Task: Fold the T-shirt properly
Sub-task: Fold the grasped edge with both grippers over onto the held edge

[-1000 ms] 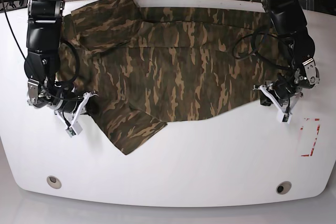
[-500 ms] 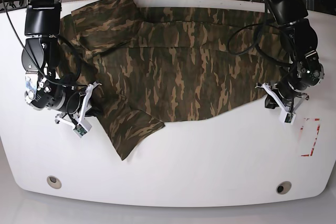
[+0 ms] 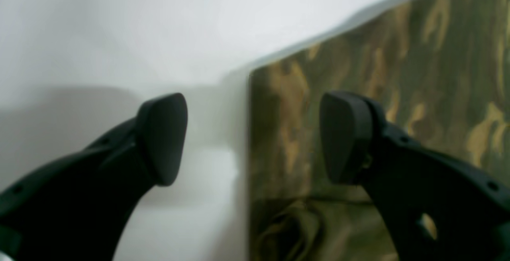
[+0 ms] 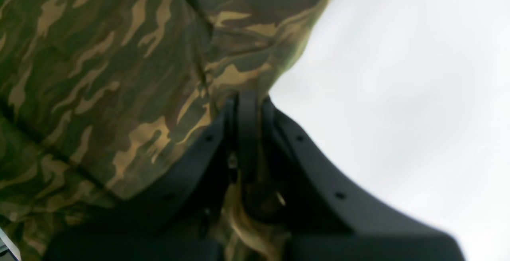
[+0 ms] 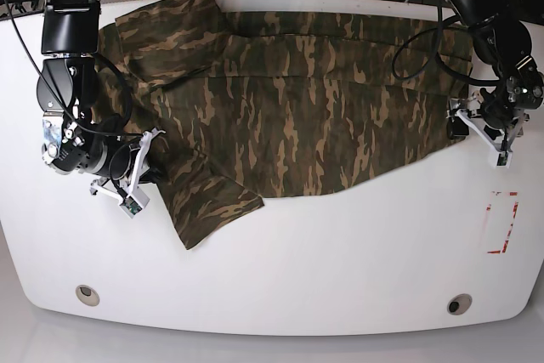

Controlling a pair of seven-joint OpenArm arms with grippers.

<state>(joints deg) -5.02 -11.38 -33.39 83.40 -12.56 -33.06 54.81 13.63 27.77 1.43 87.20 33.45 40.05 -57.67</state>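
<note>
T-shirt (image 5: pixel 297 108): camouflage print, spread across the far half of the white table (image 5: pixel 340 261), one sleeve folded toward the front. Right gripper (image 5: pixel 136 178): jaws clamped on the shirt's edge. Left gripper (image 3: pixel 253 137): jaws wide apart, straddling the shirt's edge, holding nothing.

camouflage t-shirt (image 5: pixel 289 108) spread mostly flat across the white table's far half, near sleeve sticking out toward the front

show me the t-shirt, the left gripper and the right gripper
T-shirt (image 5: pixel 297 116), base view, middle of the spread camouflage body.
left gripper (image 3: pixel 253 137), left wrist view, gap between its open fingertips.
right gripper (image 4: pixel 247 105), right wrist view, closed fingertips pinching cloth.
</note>
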